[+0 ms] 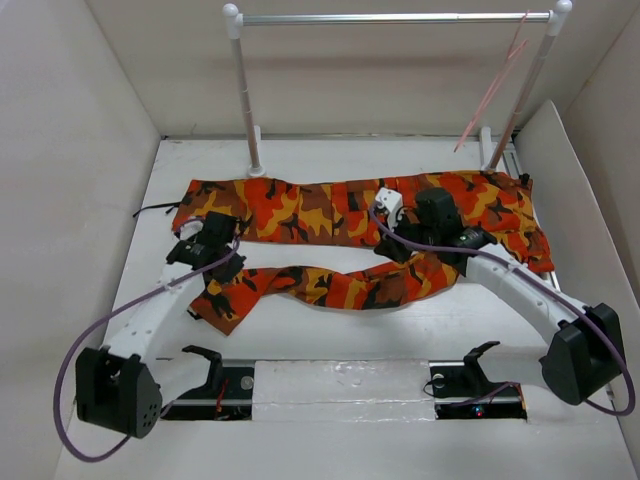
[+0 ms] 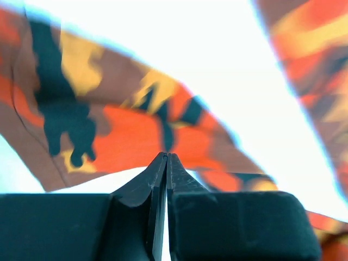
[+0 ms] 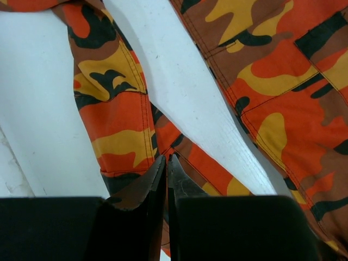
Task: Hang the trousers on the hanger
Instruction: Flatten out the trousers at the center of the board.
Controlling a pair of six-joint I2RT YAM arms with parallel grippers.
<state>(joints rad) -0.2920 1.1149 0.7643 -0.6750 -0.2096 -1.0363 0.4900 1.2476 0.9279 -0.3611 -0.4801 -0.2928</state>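
**Both claws closed over flat trousers; hanger waits at back right**

On my left, the left gripper (image 2: 166,155) has its fingers pressed together with no cloth between them, above the near leg's end. The trousers (image 1: 330,215) lie spread across the table (image 1: 330,335), legs apart. The right gripper (image 3: 166,157) is likewise closed, empty as far as I can see. Far right, the hanger (image 1: 493,92) dangles from the silver rail (image 1: 390,18). I fear that grabbing one leg would drag the other askew. The right post (image 1: 530,85) crowds that thin wire, and a nudge could knock it off.
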